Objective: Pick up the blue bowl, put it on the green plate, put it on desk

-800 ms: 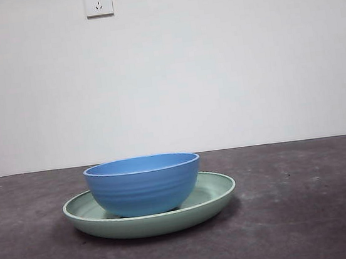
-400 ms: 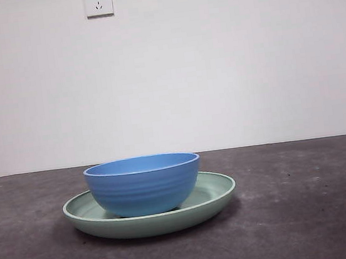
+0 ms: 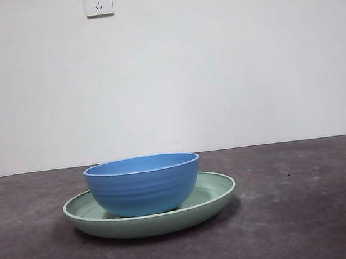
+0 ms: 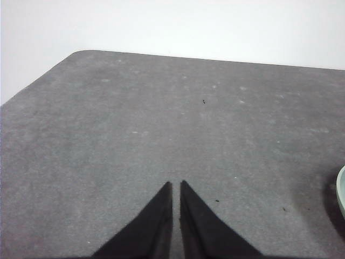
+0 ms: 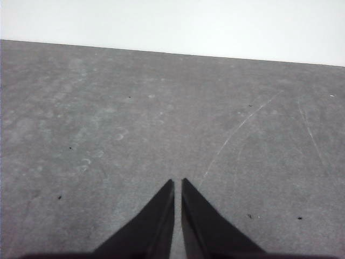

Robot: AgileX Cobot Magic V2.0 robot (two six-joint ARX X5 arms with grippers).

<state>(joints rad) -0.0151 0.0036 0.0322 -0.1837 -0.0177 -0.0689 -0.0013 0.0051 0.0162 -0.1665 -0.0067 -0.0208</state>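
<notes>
The blue bowl (image 3: 143, 183) stands upright inside the green plate (image 3: 215, 190), left of centre on the desk (image 3: 309, 214) in the front view. No arm shows in the front view. My left gripper (image 4: 176, 186) is shut and empty above bare desk (image 4: 161, 118); a sliver of the green plate's rim (image 4: 341, 191) shows at the picture's edge. My right gripper (image 5: 178, 183) is shut and empty above bare desk (image 5: 161, 108), with neither bowl nor plate in its view.
A white wall with a power socket (image 3: 98, 1) stands behind the desk. The desk's rounded far corner (image 4: 81, 54) shows in the left wrist view.
</notes>
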